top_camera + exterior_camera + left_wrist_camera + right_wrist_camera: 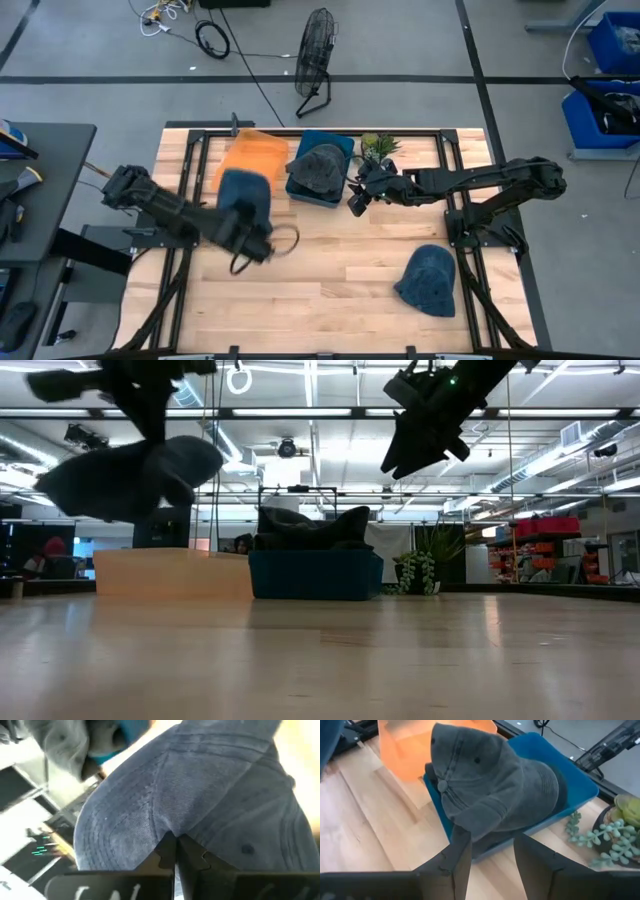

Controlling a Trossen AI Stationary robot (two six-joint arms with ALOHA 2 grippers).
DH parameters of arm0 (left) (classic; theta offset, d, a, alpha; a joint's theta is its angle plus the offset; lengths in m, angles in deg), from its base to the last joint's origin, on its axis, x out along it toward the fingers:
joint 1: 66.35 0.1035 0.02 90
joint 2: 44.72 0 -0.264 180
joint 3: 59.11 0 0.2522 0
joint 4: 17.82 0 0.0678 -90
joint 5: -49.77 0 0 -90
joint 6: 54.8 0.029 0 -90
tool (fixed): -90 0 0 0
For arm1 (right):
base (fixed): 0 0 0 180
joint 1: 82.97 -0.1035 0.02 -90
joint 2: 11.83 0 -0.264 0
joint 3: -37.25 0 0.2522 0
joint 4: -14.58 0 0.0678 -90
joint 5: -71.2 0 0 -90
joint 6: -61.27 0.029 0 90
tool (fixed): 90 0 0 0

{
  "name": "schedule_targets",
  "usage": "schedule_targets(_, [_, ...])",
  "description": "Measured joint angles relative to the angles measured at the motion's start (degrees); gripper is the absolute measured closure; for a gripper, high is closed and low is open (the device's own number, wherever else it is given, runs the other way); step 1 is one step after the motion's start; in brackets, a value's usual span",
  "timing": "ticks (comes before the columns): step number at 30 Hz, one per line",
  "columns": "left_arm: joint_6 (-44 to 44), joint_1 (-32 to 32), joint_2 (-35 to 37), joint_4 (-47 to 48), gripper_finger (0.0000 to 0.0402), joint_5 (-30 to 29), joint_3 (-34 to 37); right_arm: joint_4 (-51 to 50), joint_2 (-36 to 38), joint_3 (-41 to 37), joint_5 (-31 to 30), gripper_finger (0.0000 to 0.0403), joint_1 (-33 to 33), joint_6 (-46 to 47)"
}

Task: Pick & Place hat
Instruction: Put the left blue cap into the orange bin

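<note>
A blue denim hat (245,192) hangs lifted in my left gripper (173,846), over the table beside the orange bin (256,155); in the low view the hat (130,475) is well clear of the table. A grey hat (485,790) lies in the blue bin (322,172), crown up, partly over its left rim. My right gripper (492,857) is open, raised just off the bin's near right corner (357,200), touching nothing. Another blue hat (430,280) rests on the table near the right. My left gripper is shut on the blue hat's cloth (170,832), pinched between the two fingertips (165,851) at a gathered fold. The hat is lifted clear of the table and bulges out ahead of the fingers. One layer or several, I cannot tell.
A small potted plant (378,147) stands right of the blue bin, close to my right arm. Black frame rails (450,190) run along the table's sides. Bare wood (330,270) lies in the middle and near part of the table.
</note>
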Motion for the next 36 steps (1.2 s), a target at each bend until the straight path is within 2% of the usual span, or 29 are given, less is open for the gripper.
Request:
schedule_targets(5, [13.7, 13.4, 0.5, 0.2, 0.0398, -2.4, 0.0, -0.1, 0.0, -0.9, 0.0, 0.0250, 0.0, 1.7])
schedule_targets(10, [25.1, 25.5, 0.7, -2.6, 0.0398, -9.3, 0.0, 0.0, 0.0, -1.1, 0.0, 0.0250, 0.0, 2.5])
schedule_targets(12, [30.6, 29.5, 0.7, -4.9, 0.0398, -9.4, 0.0, -0.1, 0.0, -1.1, 0.0, 0.0250, 0.0, 2.5])
schedule_targets(16, [40.4, 35.8, 0.7, -12.3, 0.0398, -5.5, 0.7, -0.1, 0.0, -1.1, 0.0, 0.0250, 0.0, 2.5])
schedule_targets(22, [54.1, 41.9, 0.7, -26.5, 0.0399, -1.3, 7.7, -0.1, 0.0, -1.1, 0.0, 0.0250, 0.0, 2.5])
schedule_targets(25, [60.1, 43.5, 0.6, -28.4, 0.0399, -1.5, 12.0, -0.1, 0.0, -1.1, 0.0, 0.0250, 0.0, 2.5])
schedule_targets(29, [61.9, 44.6, 0.6, -33.4, 0.0399, -1.1, 15.5, -0.1, 0.0, -1.1, 0.0, 0.0250, 0.0, 2.5])
schedule_targets(33, [63.2, 44.3, 0.6, -37.4, 0.0398, 6.3, 17.1, 0.0, 0.0, -1.1, 0.0, 0.0250, 0.0, 2.7])
schedule_targets(36, [64.0, 43.6, 0.6, -41.4, 0.0398, 7.7, 17.6, 0.2, 0.0, -1.1, 0.0, 0.0250, 0.0, 2.9])
